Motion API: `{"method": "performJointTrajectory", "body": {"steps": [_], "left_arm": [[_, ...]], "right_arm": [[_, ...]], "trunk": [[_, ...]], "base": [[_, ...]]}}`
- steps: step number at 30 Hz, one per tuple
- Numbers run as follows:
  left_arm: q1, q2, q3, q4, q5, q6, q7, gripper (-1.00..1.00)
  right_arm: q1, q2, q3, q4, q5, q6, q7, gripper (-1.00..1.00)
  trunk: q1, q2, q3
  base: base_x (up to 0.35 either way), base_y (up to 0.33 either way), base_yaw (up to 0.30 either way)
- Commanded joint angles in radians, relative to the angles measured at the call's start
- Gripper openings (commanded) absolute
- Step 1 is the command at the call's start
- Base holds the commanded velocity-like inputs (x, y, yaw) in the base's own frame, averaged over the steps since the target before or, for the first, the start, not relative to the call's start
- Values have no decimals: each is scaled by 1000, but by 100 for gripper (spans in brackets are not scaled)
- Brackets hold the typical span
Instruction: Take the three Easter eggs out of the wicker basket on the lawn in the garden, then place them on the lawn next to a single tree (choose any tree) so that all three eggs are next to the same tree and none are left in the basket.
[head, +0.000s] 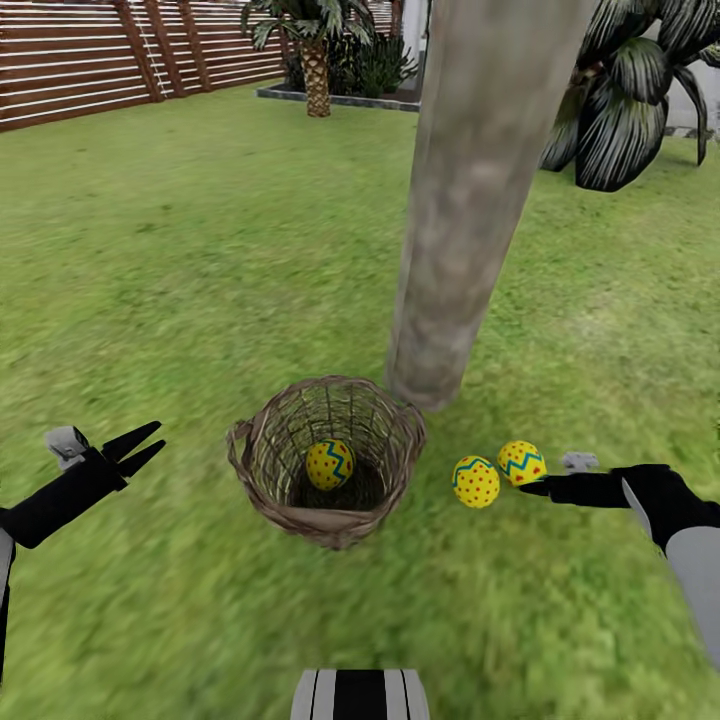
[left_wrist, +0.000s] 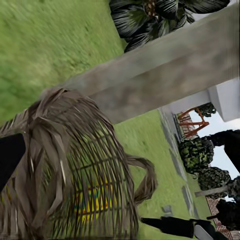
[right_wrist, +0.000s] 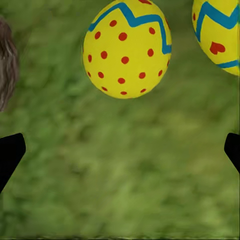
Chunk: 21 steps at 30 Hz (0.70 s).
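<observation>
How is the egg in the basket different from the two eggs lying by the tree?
The egg in the basket sits enclosed by the wicker basket, while the two eggs on the grass lie in the open beside the tree trunk. The basket egg is alone; the grass pair lie close side by side, next to the right end effector. All three are yellow with red markings and blue zigzags.

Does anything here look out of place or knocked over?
Nothing looks spilled or broken. The wicker basket stands upright by the tree. One Easter egg sits inside it, while two eggs lie on the lawn beside the trunk.
</observation>
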Motion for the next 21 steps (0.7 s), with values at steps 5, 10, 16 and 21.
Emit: {"method": "performJointTrajectory", "body": {"steps": [5,10,16,21], "left_arm": [[-1,0,1,0,-2,4,-4,100],[0,0,1,0,-2,4,-4,100],[0,0,0,0,-2,4,-4,100],[0,0,1,0,-2,4,-4,100]], "right_arm": [[0,-13,-8,-1,9,6,146,100],[0,-25,-8,-1,7,7,178,100],[0,-26,-8,1,6,29,327,100],[0,-30,-8,1,7,37,403,100]], "trunk": [[-3,1,19],[-5,2,38],[-8,4,61],[-10,5,81]], "base": [[-51,0,0],[-1,0,0],[0,0,0],[0,0,0]]}}
